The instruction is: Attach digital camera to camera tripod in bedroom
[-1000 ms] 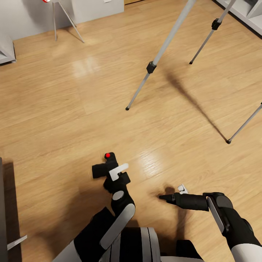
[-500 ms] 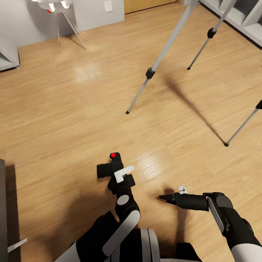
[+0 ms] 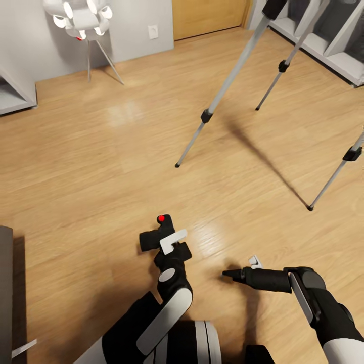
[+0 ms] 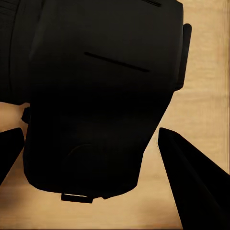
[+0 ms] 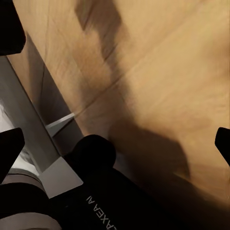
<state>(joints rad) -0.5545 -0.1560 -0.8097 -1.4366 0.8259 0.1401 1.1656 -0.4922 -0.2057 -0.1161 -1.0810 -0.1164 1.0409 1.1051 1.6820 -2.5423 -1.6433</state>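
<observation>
The digital camera, black with a red dot on top, hangs low over the wooden floor in my left gripper, which is shut on it. In the left wrist view the camera body sits between the two dark fingers. The camera tripod stands ahead and to the right. Its three silver legs spread over the floor, and its head is cut off by the top of the view. My right gripper hovers above the floor to the right of the camera. It is open with nothing between its fingers.
A white globe-cluster lamp on thin legs stands at the far left by the grey wall. A wooden door is straight ahead. Grey cube shelves line the right wall. A dark furniture edge is close at my left.
The whole head view has shifted, bringing the lamp, door and more of the shelves into sight. My left gripper with the camera has drifted slightly right. The right gripper looks unmoved.
</observation>
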